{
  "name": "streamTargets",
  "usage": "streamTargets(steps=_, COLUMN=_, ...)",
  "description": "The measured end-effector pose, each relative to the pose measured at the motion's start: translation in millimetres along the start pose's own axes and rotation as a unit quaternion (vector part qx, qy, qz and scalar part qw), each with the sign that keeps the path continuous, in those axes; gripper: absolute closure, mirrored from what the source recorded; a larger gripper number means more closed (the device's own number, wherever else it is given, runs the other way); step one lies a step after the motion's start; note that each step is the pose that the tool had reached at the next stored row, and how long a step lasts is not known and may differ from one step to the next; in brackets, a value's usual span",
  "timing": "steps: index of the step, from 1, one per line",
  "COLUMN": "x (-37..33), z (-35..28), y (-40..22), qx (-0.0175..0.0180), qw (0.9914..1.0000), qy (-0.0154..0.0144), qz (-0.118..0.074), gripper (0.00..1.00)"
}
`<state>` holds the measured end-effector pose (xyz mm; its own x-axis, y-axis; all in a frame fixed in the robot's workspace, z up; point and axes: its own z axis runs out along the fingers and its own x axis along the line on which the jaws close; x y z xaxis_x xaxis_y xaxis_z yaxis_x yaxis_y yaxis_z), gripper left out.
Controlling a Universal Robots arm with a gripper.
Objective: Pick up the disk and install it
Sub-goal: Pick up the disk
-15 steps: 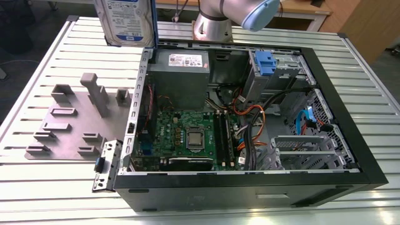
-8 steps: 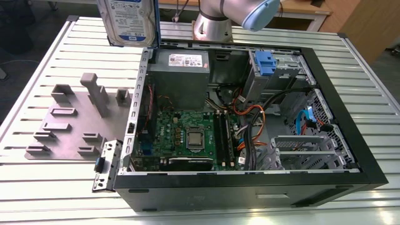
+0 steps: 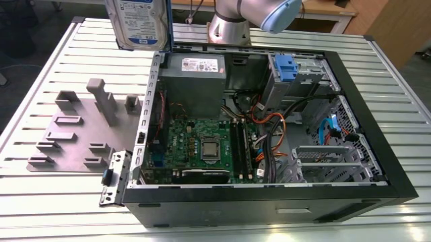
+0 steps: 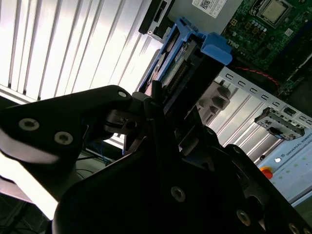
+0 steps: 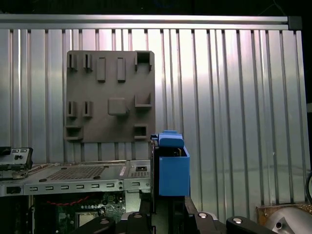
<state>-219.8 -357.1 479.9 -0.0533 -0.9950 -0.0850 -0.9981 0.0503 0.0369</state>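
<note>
A slatted metal worktop (image 3: 40,201) is seen carrying everything in the scene. Most of it is taken up by an open computer case (image 3: 269,201), laid on its side with the motherboard (image 3: 202,141) exposed. The robot arm (image 3: 232,20) is mounted on the worktop behind the case. A flat grey fixture plate (image 3: 74,136) with raised blocks and slots is laid on the worktop just beside the case, on the exterior view's left. Inside the case, a grey power supply box (image 3: 192,80) with a white sticker is set in the far corner.

The disk (image 3: 138,22) is held upright in the air, clear of the worktop, above the far corner of the case on the exterior view's left and beside the arm's base. Its blue-and-white label is turned toward the exterior camera, and its blue carrier is seen along one edge.

In the second wrist view, the black claw (image 4: 165,109) is pressed together on the disk (image 4: 183,58), which is pinched by its flat sides. In the first wrist view, the end of the carrier (image 5: 173,170) is seen over the slats, near the edge of the case.

A small blue latch piece (image 3: 286,68) is seated in the drive bay, well apart from the disk.
</note>
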Motion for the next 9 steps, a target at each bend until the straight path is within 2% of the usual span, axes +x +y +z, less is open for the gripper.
streamTargets(steps=4, x=0.0, z=0.0, y=0.1, qx=0.0001, qw=1.00000, qy=0.0026, qz=0.000, gripper=0.65)
streamTargets(steps=9, x=0.0, z=0.0, y=0.1, qx=0.0002, qw=0.99999, qy=0.0038, qz=0.000, gripper=0.65)
